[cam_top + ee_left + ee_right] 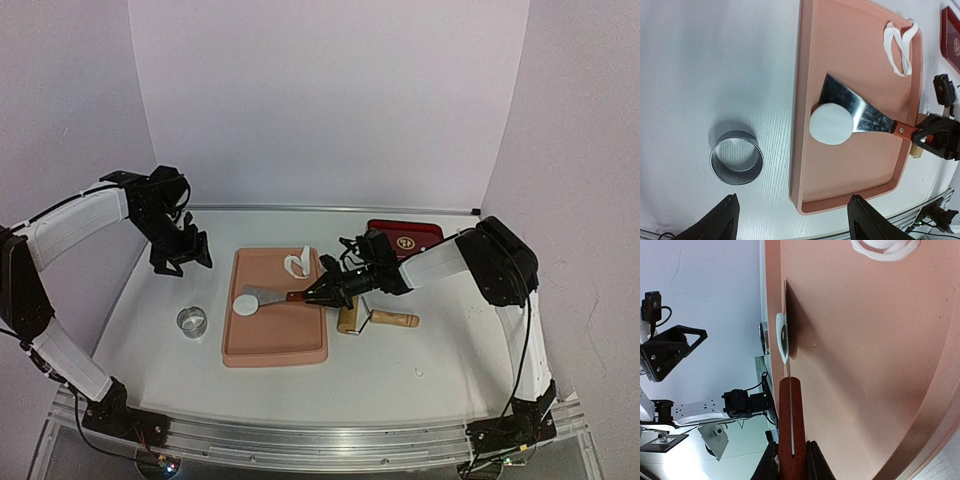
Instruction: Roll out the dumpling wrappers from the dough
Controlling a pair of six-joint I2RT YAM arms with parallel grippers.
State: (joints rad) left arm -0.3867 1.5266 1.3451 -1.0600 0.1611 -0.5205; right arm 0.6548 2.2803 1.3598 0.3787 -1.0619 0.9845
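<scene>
Dumpling wrapper (246, 304): a round white disc left of centre in the top view, lying on the wide end of the spatula blade and overhanging its edge.
Spatula (268, 296): metal blade over the tray, with the reddish handle running right from the wrapper.
Right hand (325, 293): clamped on the spatula handle to the right of the wrapper, a blade's length off and not touching the disc.
Dough (298, 262): a ragged white looped strip at the tray's upper right corner, apart from the wrapper and from both hands.
Tray (275, 340): pink and shallow-rimmed, in the middle of the desk (400, 370).
Metal ring (192, 321): on the desk just left of the tray, to the lower left of the wrapper.
Left hand (180, 262): fingers spread wide with nothing between them, up and left of the wrapper, well apart from it.
Rolling pin (385, 319): on the desk just right of the tray.
Red case (405, 235): at the upper right, behind the right hand.
</scene>
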